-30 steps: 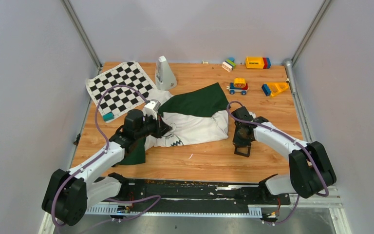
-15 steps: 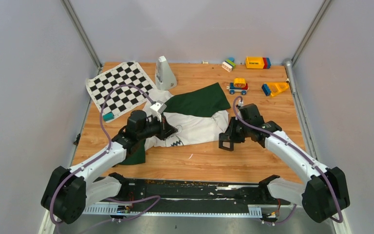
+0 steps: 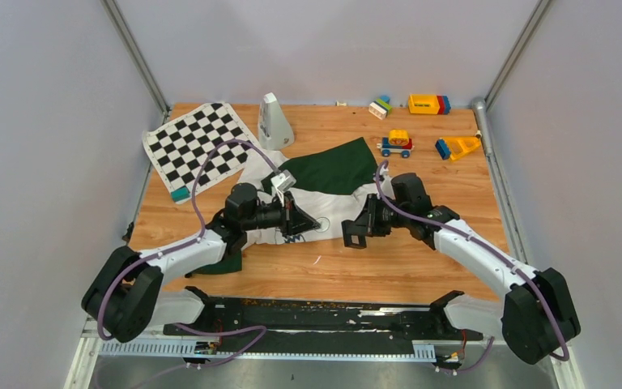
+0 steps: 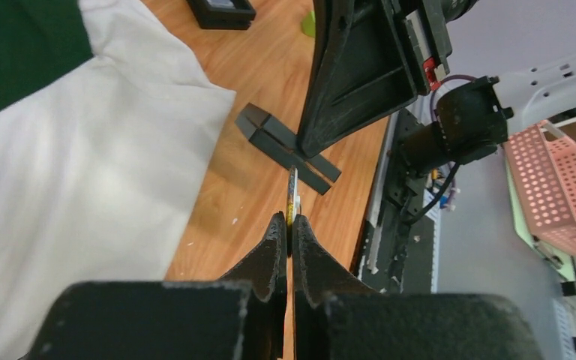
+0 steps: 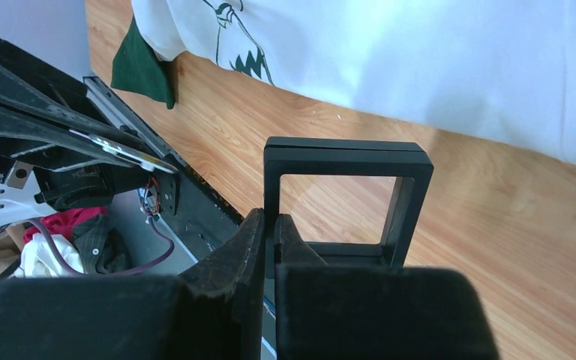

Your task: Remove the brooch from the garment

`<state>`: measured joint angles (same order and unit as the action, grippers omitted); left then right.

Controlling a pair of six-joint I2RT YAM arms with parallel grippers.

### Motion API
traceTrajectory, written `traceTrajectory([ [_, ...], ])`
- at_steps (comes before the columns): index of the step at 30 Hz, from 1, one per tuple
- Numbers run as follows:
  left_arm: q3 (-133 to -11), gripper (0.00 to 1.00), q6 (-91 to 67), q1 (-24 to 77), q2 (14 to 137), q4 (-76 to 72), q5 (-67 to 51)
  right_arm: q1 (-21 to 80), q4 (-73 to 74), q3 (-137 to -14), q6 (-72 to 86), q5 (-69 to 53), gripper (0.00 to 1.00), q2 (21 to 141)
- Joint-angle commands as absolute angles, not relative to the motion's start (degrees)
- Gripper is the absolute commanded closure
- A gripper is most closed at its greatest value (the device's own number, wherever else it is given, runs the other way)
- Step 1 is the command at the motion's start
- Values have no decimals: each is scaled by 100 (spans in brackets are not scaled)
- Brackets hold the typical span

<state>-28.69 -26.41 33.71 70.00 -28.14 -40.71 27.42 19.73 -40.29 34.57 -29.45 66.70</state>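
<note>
Swung inward, left jaws pinch one brooch (image 4: 293, 193), right jaws clamp one black frame (image 5: 345, 158).

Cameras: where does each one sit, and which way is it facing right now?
Top external: above and behind the bases, looking down on table, shirt, left arm and right arm.
Left wrist: looks along the shut left jaws, pinching the brooch, toward the right arm.
Right wrist: looks along the right jaws, clamping the frame, toward the shirt's edge.
Shared: the shirt, in all three.
</note>
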Motion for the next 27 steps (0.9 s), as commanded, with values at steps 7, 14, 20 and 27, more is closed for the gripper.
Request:
traceTrajectory([
  [7,-2945,100,-4525,3509,8552,-5308,-5050,3202,1203,-4145,3533,-2332,100,6940],
  [14,-3086,100,-4513,3509,8846,-4981,-4964,3277,1015,-4107,3586,-2338,100,7016],
  [20,-3309,100,-4134,3499,9016,-4056,-4682,3278,1001,-4066,3611,-2317,100,6902],
  [27,-3676,100,-3468,3459,9263,-2636,-4123,3276,933,-3932,3664,-2207,100,6596],
])
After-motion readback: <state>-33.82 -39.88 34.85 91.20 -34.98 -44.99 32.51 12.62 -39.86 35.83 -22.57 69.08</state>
